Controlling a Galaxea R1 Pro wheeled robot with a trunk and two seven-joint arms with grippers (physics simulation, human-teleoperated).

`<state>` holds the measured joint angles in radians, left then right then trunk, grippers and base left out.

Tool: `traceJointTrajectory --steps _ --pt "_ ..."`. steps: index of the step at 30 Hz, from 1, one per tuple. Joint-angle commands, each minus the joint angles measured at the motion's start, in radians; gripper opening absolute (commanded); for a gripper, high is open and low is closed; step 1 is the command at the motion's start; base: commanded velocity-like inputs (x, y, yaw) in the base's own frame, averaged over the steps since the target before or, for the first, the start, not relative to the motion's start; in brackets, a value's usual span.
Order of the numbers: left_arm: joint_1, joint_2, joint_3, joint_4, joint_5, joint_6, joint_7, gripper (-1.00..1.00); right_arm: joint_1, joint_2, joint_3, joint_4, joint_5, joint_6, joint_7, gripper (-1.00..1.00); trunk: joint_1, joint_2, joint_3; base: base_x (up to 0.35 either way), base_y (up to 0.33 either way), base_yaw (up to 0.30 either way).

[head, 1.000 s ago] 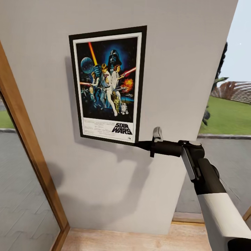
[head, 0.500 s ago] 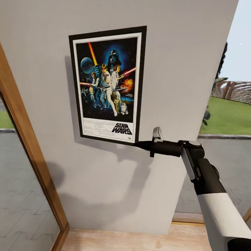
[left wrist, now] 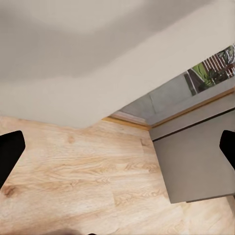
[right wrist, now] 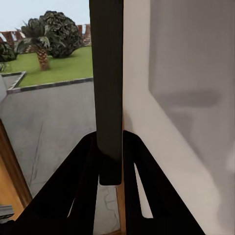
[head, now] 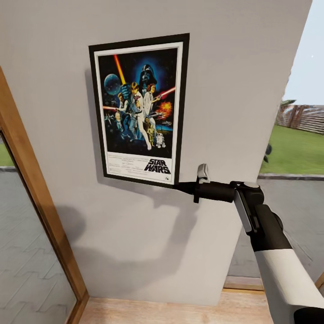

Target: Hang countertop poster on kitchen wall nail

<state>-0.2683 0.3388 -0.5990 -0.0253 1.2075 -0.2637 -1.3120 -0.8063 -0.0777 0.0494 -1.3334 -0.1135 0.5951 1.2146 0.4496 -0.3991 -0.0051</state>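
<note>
Grey wall fills my head view; poster upright, held out in front of it, slightly tilted. Right pincer clamped on poster's lower right corner; right wrist view confirms fingers pinching black frame edge. Left pincer apart, over wood floor. Versus a second ago: poster and arm unmoved, background crept slightly, so camera or base moved a touch. My read: still carrying it to the wall, grip stays on next. Nail hidden, poster not yet seated.
</note>
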Motion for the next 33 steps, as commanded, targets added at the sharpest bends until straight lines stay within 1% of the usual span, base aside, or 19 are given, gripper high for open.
traceJointTrajectory --steps 1,9,21,27,33 --pt "0.0 0.0 -0.008 0.0 0.008 -0.006 -0.001 1.0 0.0 -0.001 0.002 0.0 -0.009 0.01 0.0 -1.0 0.0 -0.001 -0.001 0.021 0.0 0.0" --pt "0.0 0.0 -0.008 0.0 0.008 -0.006 -0.001 1.0 0.0 -0.001 0.002 0.0 -0.009 0.01 0.0 -1.0 0.0 -0.001 -0.001 0.093 0.0 0.0" --pt "0.0 0.0 -0.008 0.0 0.008 -0.006 -0.001 1.0 0.0 -0.001 0.002 0.0 -0.009 0.01 0.0 -1.0 0.0 -0.001 -0.001 0.013 0.0 0.0" --pt "0.0 0.0 -0.008 0.0 0.008 -0.006 -0.001 1.0 0.0 -0.001 0.001 0.0 -0.008 0.01 0.0 -1.0 0.0 -0.001 -0.001 0.139 0.0 0.0" --pt "0.0 0.0 -0.008 0.0 0.008 -0.006 -0.001 1.0 0.0 -0.001 0.001 0.0 -0.008 0.01 0.0 -1.0 0.0 -0.001 -0.001 0.037 0.0 0.0"
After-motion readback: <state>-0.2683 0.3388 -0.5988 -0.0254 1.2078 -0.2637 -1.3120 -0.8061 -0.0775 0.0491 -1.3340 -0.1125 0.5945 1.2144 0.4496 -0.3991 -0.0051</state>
